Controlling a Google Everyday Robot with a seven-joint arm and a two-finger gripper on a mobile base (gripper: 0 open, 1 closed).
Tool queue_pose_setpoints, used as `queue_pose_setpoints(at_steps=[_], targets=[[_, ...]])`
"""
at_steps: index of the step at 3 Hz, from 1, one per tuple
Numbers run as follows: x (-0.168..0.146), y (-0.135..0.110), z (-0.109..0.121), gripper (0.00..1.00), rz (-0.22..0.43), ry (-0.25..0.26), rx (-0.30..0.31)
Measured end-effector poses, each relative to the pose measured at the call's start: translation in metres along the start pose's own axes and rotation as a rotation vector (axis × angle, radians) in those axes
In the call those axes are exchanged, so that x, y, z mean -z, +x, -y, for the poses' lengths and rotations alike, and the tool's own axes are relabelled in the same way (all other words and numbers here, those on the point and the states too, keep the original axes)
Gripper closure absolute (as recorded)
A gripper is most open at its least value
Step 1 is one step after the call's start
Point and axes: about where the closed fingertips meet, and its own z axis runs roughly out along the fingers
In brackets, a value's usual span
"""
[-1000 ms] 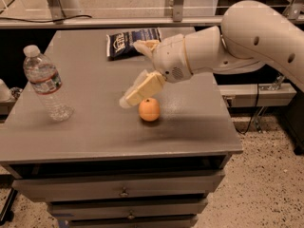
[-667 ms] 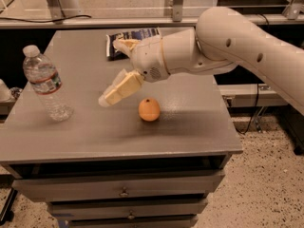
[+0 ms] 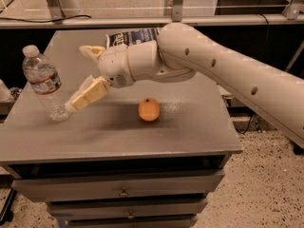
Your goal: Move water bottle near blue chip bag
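Observation:
The water bottle [image 3: 43,82] stands upright at the left of the grey table top [image 3: 118,132]; it is clear and ribbed, with a white cap and a white-and-red label. My gripper [image 3: 78,77] is open just right of the bottle. Its near finger [image 3: 88,95] reaches toward the bottle's lower part and its far finger [image 3: 91,51] points back-left; neither holds the bottle. The blue chip bag [image 3: 130,36] lies at the back of the table, partly hidden behind my white arm [image 3: 213,65].
An orange fruit [image 3: 149,109] sits in the middle of the table, right of the gripper. The table is a grey drawer cabinet [image 3: 123,191]. A metal rail [image 3: 142,20] runs behind it. A floor drop lies beyond the right edge.
My arm has swung left across the table, from above the orange fruit to just beside the bottle. The bottle, fruit and bag have not moved.

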Motion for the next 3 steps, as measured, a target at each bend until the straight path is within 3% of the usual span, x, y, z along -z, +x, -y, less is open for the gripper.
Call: queue_pose_setpoints(at_steps=[2,3], targets=[[-0.05,-0.015,-0.013,0.0,0.109,-0.082,-0.028],[-0.066,-0.015,-0.021,0.0,0.133,-0.116,-0.052]])
